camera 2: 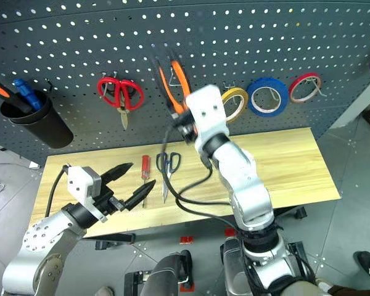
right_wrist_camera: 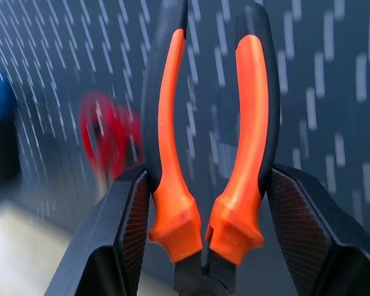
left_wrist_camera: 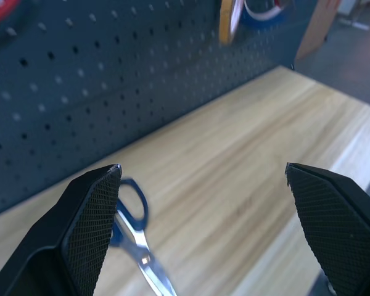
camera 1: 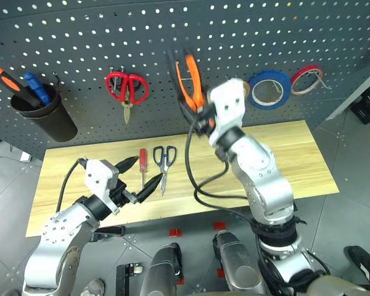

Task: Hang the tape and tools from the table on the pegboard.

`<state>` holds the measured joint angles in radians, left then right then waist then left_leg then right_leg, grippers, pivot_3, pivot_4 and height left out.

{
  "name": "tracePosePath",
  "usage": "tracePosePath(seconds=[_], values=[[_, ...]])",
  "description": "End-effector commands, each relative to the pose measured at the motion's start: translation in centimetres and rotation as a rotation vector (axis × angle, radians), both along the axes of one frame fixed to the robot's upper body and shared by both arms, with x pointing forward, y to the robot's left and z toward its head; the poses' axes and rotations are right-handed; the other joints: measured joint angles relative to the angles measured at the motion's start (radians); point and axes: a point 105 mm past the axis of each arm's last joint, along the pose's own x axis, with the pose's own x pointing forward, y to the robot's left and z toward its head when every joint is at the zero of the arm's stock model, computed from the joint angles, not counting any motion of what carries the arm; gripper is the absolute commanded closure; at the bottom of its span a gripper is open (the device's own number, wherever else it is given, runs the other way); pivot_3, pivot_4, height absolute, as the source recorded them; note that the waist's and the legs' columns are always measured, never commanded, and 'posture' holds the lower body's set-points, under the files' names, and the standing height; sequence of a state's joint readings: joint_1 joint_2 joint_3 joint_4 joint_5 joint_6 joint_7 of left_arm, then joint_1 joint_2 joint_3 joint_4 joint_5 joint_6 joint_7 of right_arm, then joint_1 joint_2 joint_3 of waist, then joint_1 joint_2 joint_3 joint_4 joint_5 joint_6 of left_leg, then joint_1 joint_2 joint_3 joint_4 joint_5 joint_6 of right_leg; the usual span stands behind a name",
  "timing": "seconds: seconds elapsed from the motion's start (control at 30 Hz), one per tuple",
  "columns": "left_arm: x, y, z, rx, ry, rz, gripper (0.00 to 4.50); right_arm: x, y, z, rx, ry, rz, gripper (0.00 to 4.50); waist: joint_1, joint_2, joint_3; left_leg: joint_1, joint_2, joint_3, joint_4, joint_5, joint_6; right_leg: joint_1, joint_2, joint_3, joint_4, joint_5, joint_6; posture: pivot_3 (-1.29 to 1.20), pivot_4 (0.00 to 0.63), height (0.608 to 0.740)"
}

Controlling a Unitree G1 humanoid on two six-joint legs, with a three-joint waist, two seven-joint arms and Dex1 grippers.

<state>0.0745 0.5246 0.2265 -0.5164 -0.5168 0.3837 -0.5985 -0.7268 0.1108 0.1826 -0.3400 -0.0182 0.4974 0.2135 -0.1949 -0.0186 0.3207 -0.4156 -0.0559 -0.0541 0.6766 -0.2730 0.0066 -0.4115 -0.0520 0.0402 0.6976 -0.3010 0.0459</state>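
**Pliers going up to the pegboard**

Gripping the pliers [right_wrist_camera: 206, 154] by the base of the orange-and-black handles in the right end effector [camera 1: 200, 120], handles pointing up against the pegboard [camera 1: 80, 37]. Hovering the left end effector [camera 2: 124, 184] with fingers spread wide and empty, just above the bench [camera 1: 283, 154] near the blue-handled scissors [camera 1: 164, 161].

Risking, as a judgement: missing a hook and scraping the panel, the handles being splayed and no free hook showing clearly behind them; letting the pliers slip or twist, the grip being low near the pivot; knocking the red scissors [camera 1: 127, 89] or the tape [camera 2: 235, 103], both hanging close by.

Counting: one pliers in hand; one blue-handled scissors and one red screwdriver [camera 1: 143, 165] lying side by side on the bench; three tape rolls hanging, the yellow-tan one, the blue roll [camera 1: 270, 89] and the red-and-white roll [camera 1: 307, 80]; one black cup [camera 1: 46, 117] holding two screwdrivers.
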Motion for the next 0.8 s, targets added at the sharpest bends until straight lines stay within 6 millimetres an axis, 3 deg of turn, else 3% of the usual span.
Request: tracePosePath(seconds=[0.03, 0.23, 0.43, 0.6, 0.8], values=[[0.0, -0.7, 2.7, -0.025, -0.070, -0.010, 0.00, 0.1, 0.1, 3.8, 0.101, -0.158, -0.002, 1.94, 0.003, -0.001, 0.003, 0.000, 0.000, 0.000, 0.000, 0.000, 0.000, 0.000, 0.000, 0.000, 0.000, 0.000, 0.000, -0.21, 0.388, 0.740], [0.5, -2.3, 4.0, -0.058, -0.067, -0.042, 0.00, 2.5, 1.8, 6.9, 0.144, -0.327, -0.051, 1.94, 0.002, -0.005, 0.023, -0.002, -0.001, 0.001, 0.000, 0.000, 0.000, -0.001, -0.001, 0.000, -0.001, 0.000, 0.000, -0.19, 0.401, 0.740], [0.9, -3.2, 4.3, -0.061, -0.053, -0.074, 0.00, 4.4, 2.5, 7.4, 0.115, -0.449, -0.117, 1.94, 0.001, -0.006, 0.041, -0.003, 0.000, 0.004, -0.001, 0.001, -0.001, -0.005, -0.001, -0.001, 0.000, 0.000, 0.000, -0.16, 0.412, 0.740], [1.0, -3.5, 4.7, -0.044, -0.058, -0.091, 0.00, 6.1, 2.4, 5.8, 0.078, -0.432, -0.154, 1.94, 0.002, -0.007, 0.048, -0.004, 0.000, 0.006, 0.000, 0.001, -0.002, -0.005, -0.001, 0.000, 0.000, 0.000, 0.000, -0.15, 0.418, 0.740], [0.8, -3.5, 4.5, -0.041, -0.053, -0.093, 0.00, 6.7, 2.2, 3.0, 0.014, -0.421, -0.174, 1.94, 0.013, -0.007, 0.054, -0.003, 0.002, 0.006, 0.000, 0.001, -0.001, -0.005, -0.001, -0.002, 0.003, 0.000, 0.000, -0.15, 0.421, 0.740]])
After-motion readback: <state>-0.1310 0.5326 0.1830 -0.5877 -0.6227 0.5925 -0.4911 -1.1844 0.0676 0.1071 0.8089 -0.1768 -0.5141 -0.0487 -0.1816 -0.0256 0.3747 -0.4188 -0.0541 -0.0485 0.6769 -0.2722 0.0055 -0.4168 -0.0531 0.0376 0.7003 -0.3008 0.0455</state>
